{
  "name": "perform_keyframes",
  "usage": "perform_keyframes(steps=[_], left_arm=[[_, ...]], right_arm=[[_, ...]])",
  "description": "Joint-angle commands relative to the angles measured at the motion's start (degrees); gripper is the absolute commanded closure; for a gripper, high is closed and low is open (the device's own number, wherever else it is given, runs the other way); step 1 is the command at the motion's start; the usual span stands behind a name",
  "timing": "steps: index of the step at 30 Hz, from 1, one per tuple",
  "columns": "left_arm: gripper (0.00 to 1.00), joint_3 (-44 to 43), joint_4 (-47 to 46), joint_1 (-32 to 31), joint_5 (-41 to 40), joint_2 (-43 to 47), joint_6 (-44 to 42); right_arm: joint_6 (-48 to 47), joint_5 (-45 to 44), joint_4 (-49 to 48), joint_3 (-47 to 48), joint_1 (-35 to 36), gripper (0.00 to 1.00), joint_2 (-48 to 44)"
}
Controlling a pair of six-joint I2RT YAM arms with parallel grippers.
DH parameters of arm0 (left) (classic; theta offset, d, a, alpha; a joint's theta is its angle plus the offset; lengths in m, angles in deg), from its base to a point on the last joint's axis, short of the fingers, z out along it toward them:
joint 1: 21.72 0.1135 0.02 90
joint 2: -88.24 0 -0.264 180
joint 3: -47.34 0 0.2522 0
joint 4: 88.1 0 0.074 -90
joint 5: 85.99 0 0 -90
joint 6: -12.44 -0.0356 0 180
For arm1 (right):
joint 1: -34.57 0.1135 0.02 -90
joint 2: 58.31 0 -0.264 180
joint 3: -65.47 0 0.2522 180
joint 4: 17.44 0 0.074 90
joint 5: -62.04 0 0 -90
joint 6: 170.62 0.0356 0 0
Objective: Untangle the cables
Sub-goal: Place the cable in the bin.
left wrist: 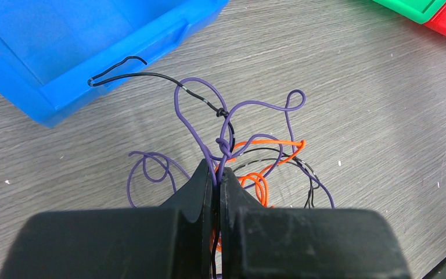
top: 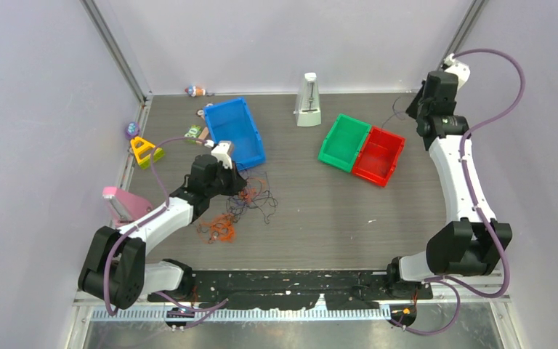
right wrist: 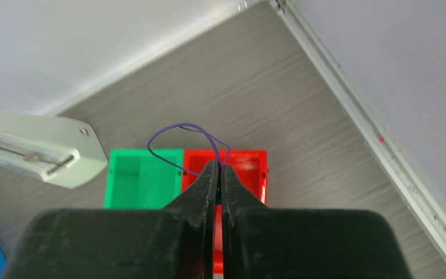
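Observation:
The cables lie as a loose tangle of purple, black and orange strands in front of the blue bin, with an orange clump nearer the arms. My left gripper hangs low over the tangle. In the left wrist view it is shut on purple cable strands just below a small knot, and orange loops lie beside the fingers. My right gripper hangs high at the back right. It is shut on a thin purple cable loop above the red and green bins.
A blue bin stands behind the tangle. A green bin and a red bin sit side by side at right of centre. A white metronome-like object stands at the back. A yellow triangle toy and a pink object are at the left wall.

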State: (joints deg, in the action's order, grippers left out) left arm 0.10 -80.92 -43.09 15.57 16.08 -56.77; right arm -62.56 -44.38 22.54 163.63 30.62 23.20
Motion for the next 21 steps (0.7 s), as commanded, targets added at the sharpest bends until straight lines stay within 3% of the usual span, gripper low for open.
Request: perform_keyframes(steps=[1, 10, 14, 21], left_arm=[[1.0, -1.3, -1.8, -0.3, -0.6, 0.0, -0.6], [1.0, -1.4, -1.6, -0.5, -1.1, -0.2, -0.5], [1.0, -1.4, -1.4, -0.7, -1.1, -0.1, -0.6], [1.0, -1.5, -1.3, -0.9, -1.4, 0.0, -0.8]], right_arm=[[3.4, -1.0, -1.2, -6.2, 0.8, 0.95, -2.5], [5.7, 0.3, -1.6, -12.5, 2.4, 0.95, 3.7], [6.9, 0.5, -1.0, -10.4, 2.4, 0.95, 11.3], [8.1, -7.8, 2.1, -1.7, 2.6, 0.95, 22.8]])
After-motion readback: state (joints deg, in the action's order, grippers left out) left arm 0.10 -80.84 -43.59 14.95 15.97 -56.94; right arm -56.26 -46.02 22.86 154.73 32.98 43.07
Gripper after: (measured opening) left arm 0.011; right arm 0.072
